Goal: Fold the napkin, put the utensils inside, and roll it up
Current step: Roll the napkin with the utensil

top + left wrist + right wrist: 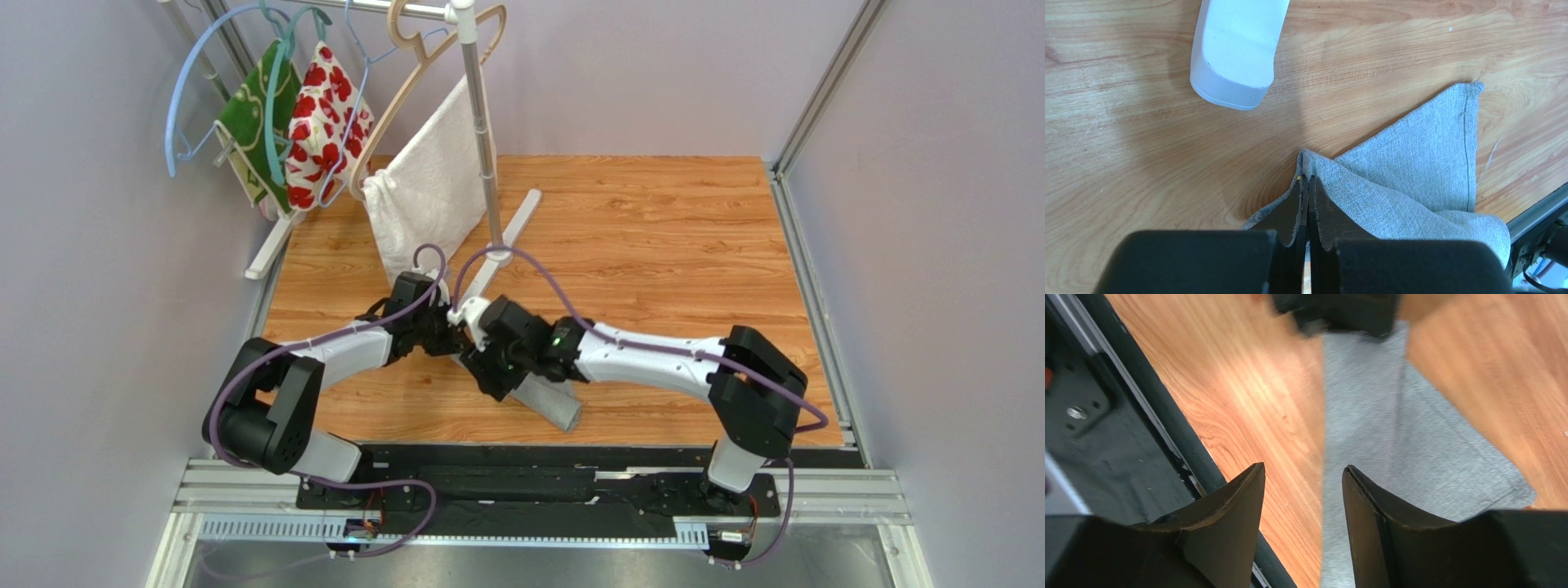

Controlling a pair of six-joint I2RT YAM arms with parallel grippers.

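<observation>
**Napkin (1419, 177) pinched by left hand (1308, 184)**

Grey napkin lies crumpled on the counter (1125, 141), near its front edge. Left hand is pressed together on a raised fold of it. Right hand (1303, 470) hovers over the cloth, spread.

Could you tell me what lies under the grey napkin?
Bare wooden table shows around the napkin, which is pinched by the left gripper. Anything beneath it or inside its folds is hidden in every view.
</observation>
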